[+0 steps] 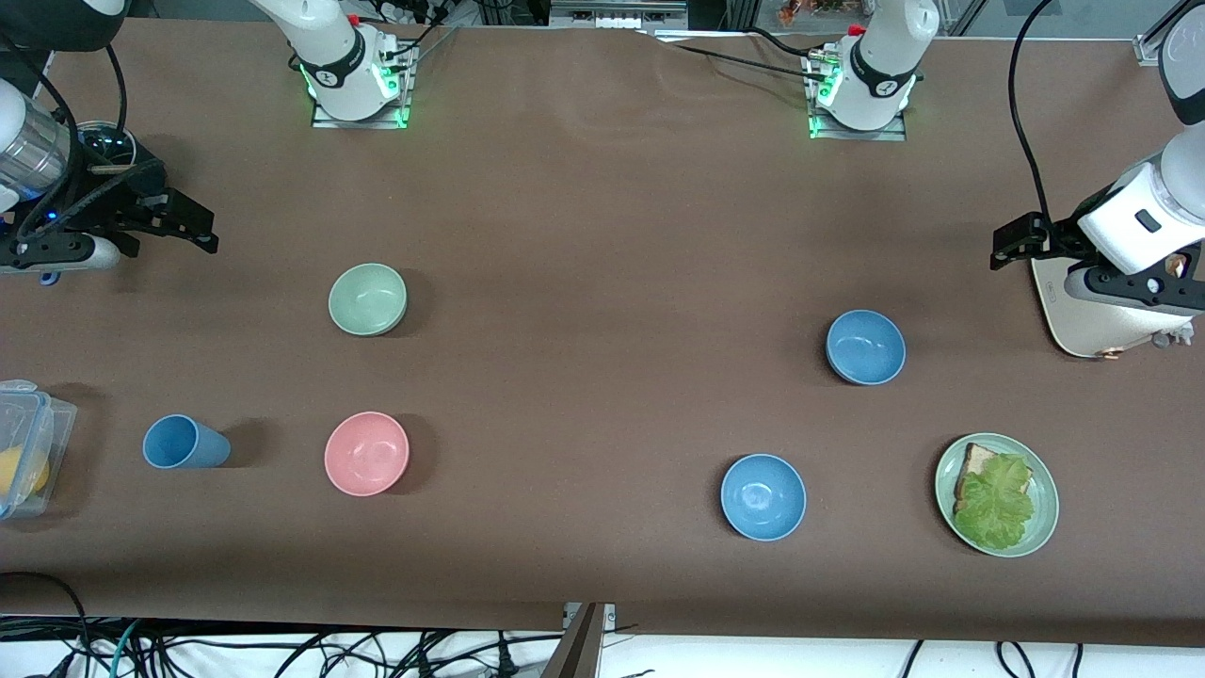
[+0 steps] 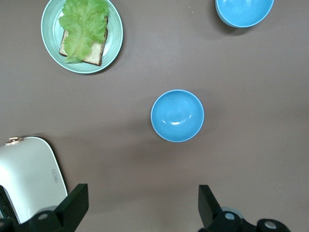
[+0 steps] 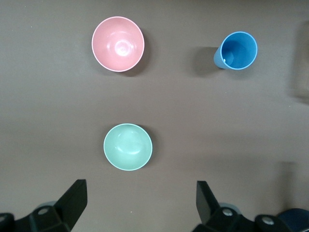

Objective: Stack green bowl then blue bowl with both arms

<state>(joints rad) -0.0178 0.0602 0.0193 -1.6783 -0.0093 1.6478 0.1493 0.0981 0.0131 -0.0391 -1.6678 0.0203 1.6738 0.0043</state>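
Both arms wait aloft, left end effector (image 2: 140,208) and right end effector (image 3: 140,205) spread wide and empty, at their own bench ends. The green bowl (image 1: 367,298) sits toward the right arm's end; the blue bowl (image 1: 865,347) toward the left arm's.

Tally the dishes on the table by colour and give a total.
Blue: 3, a duller blue bowl, a glossier sky-blue bowl, a blue plastic cup
Green: 2, a small pale mint-green bowl, a flat green plate with bread and lettuce
Pink: 1, a round pink bowl
Total: 6
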